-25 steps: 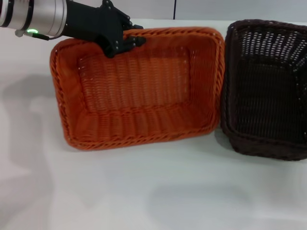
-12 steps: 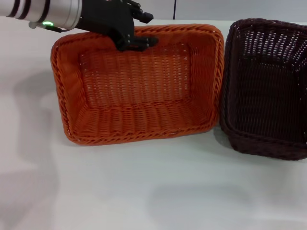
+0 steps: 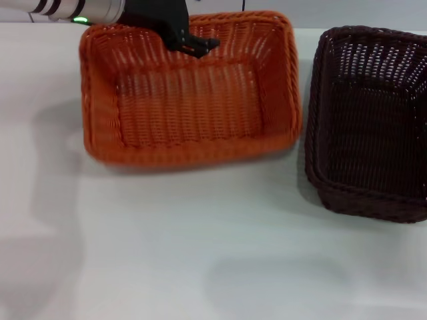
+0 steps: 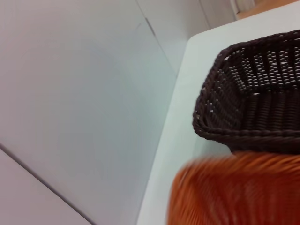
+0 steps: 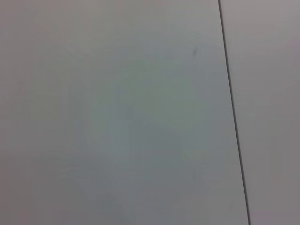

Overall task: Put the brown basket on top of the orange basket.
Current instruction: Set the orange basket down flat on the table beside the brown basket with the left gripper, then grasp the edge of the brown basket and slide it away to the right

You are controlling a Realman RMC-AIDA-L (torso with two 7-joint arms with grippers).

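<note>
Looking down from the head view, the left gripper [image 3: 190, 45] is releasing the far rim of the orange basket [image 3: 190, 93] in the upper left of the frame; the brown basket [image 3: 367, 123] is sitting at the right edge on the white table [image 3: 200, 253], well apart. Left wrist view is showing both baskets before a grey wall [image 4: 70, 93]. Right wrist view is showing only a wall panel seam [image 5: 233, 117]; no writing is legible.

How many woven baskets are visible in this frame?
2. The orange basket is on the robot's left, being released at its far rim by the left gripper; the brown basket sits on its right.
</note>
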